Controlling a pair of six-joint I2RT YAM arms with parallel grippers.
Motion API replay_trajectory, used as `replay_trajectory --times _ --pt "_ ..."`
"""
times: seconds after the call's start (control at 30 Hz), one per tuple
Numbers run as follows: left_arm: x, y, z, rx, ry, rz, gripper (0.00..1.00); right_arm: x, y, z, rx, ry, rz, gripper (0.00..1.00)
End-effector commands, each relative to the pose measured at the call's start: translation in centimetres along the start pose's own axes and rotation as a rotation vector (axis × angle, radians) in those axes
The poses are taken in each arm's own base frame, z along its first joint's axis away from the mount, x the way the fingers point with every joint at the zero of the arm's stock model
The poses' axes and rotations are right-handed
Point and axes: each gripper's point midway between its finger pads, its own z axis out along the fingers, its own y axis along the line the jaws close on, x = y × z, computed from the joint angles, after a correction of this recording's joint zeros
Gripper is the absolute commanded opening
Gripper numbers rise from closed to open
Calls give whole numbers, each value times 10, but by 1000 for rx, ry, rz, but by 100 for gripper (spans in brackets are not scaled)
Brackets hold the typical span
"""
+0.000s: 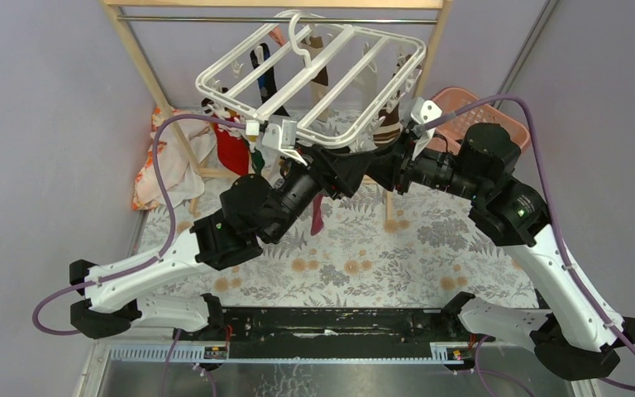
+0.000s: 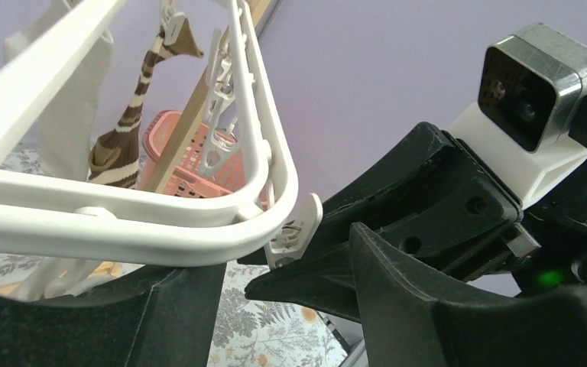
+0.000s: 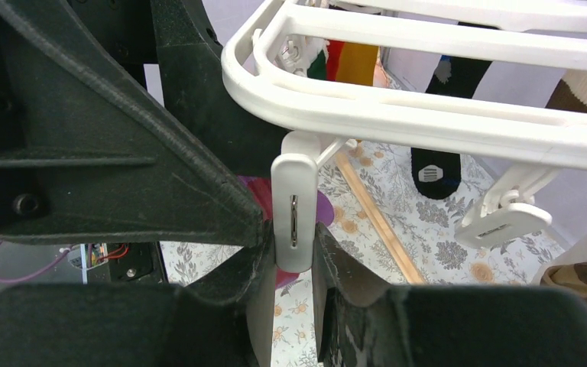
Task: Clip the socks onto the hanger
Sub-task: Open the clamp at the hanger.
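Note:
The white hanger (image 1: 314, 74) hangs from the rod with several socks clipped under it: a red one (image 1: 233, 149), a black one (image 3: 436, 164) and a brown-striped one (image 2: 126, 130). My right gripper (image 3: 293, 237) is shut on a white clip (image 3: 294, 206) at the hanger's near corner. A purple-pink sock (image 3: 322, 208) shows right behind that clip and dangles below both grippers (image 1: 317, 213); what holds its top is hidden. My left gripper (image 2: 275, 252) stands open just under the same corner, beside the clip (image 2: 294, 233), with no sock between its fingers (image 2: 428, 306).
A pink lattice basket (image 1: 471, 112) sits at the back right on the flowered tablecloth (image 1: 397, 248). The wooden rack's post (image 1: 145, 83) rises at the left, with an orange-and-white cloth (image 1: 165, 165) at its foot. Another free clip (image 3: 504, 222) dangles to the right.

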Motion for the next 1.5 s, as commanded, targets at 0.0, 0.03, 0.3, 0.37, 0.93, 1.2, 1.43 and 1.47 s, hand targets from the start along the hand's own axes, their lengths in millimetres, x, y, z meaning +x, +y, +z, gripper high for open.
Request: replay_trajectory --times 0.0,0.03,0.3,0.37,0.93,1.2,1.43,1.47 --pt "-38 -15 3 46 -130 1 65 4 22 -11 -84 15 20 0" --pt "-39 -17 3 51 -131 1 65 3 22 -11 -81 15 19 0" --pt "-40 -26 9 75 -131 3 62 8 20 -8 -78 25 25 0" --pt "-40 -26 10 74 -132 3 58 8 21 -8 -80 22 24 0" --pt "-41 -26 8 74 -132 -9 9 7 20 -11 -70 21 20 0" --pt "-38 -27 10 78 -120 -5 0 9 14 -13 -31 15 19 0" --pt "-37 -21 8 60 -124 0 0 -8 -4 -28 120 -72 7 63" --pt "-36 -20 7 58 -125 1 0 -11 -7 -32 144 -86 7 66"
